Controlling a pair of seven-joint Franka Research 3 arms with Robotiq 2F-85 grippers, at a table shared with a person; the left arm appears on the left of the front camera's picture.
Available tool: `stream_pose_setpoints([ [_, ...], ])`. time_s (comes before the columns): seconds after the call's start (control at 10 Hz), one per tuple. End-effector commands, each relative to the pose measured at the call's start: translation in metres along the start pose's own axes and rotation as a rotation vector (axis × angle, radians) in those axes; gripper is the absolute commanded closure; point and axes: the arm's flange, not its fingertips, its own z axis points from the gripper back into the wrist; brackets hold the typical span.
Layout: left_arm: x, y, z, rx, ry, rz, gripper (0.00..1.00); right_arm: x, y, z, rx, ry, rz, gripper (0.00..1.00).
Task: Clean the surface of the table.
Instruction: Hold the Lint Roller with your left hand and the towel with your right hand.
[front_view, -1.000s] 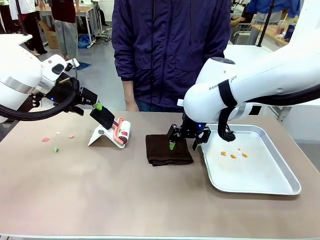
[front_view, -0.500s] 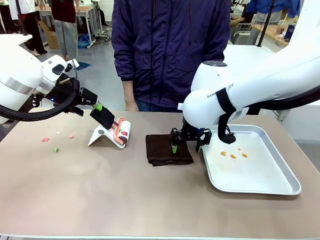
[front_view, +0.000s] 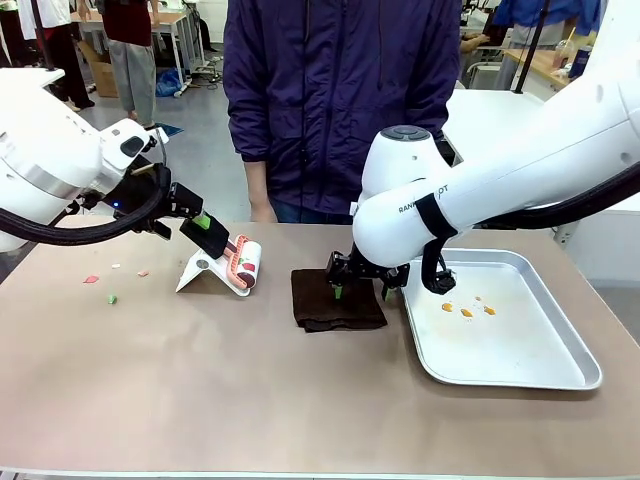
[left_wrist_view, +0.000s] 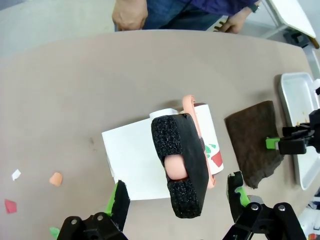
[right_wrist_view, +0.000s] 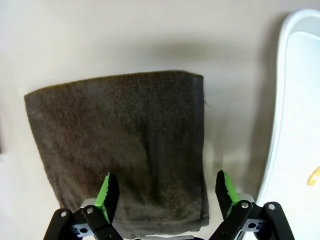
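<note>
The brownish table (front_view: 250, 400) carries a lint roller (front_view: 243, 262) on a white stand, its black foam handle (left_wrist_view: 181, 167) sticking up. My left gripper (front_view: 202, 226) (left_wrist_view: 177, 197) is open, its fingers on either side of that handle with gaps showing. A folded dark brown cloth (front_view: 335, 305) (right_wrist_view: 120, 140) lies mid-table. My right gripper (front_view: 350, 284) (right_wrist_view: 166, 192) hangs open just above the cloth's right edge, with nothing between its fingers. Small red, pink and green scraps (front_view: 112, 298) (left_wrist_view: 56, 178) lie on the table at the left.
A silver tray (front_view: 530, 372) with a few orange crumbs (front_view: 467, 311) sits at the right, its rim (right_wrist_view: 280, 120) close beside the cloth. A person in a dark jacket (front_view: 340, 100) stands at the far edge, hands (left_wrist_view: 129, 17) near the table.
My right arm has swung a little to the left, bringing its gripper farther over the cloth. The left gripper has shifted slightly right and down around the roller handle.
</note>
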Motion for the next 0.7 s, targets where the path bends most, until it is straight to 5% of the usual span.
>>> stream_pose_setpoints([
  [0.0, 0.005, -0.0084, -0.0002, 0.02, 0.005, 0.025, 0.0, 0.0013, 0.0052, -0.0044, -0.029, -0.05, -0.064, 0.0],
  [0.1, 0.0055, -0.0099, 0.0007, -0.005, -0.003, 0.038, 0.06, -0.0003, 0.004, -0.0044, 0.007, -0.032, -0.054, 0.0],
  [0.2, 0.0056, -0.0106, 0.0018, -0.014, -0.005, 0.049, 0.6, -0.0018, 0.0043, -0.0039, 0.014, -0.034, -0.052, 0.6],
  [0.3, 0.0061, -0.0091, 0.0021, -0.022, -0.011, 0.056, 0.66, -0.002, 0.0046, -0.0041, 0.021, -0.028, -0.055, 0.6],
  [0.4, 0.0062, -0.0082, 0.0009, -0.03, -0.018, 0.07, 1.0, -0.002, 0.0051, -0.0046, 0.022, -0.02, -0.053, 1.0],
  [0.5, 0.0058, -0.0091, -0.0005, -0.031, -0.015, 0.07, 1.0, -0.0028, 0.0064, -0.0035, 0.031, -0.026, -0.046, 0.65],
  [0.6, 0.0073, -0.0089, -0.0013, -0.034, -0.016, 0.077, 1.0, -0.0036, 0.0074, -0.003, 0.034, -0.027, -0.041, 1.0],
])
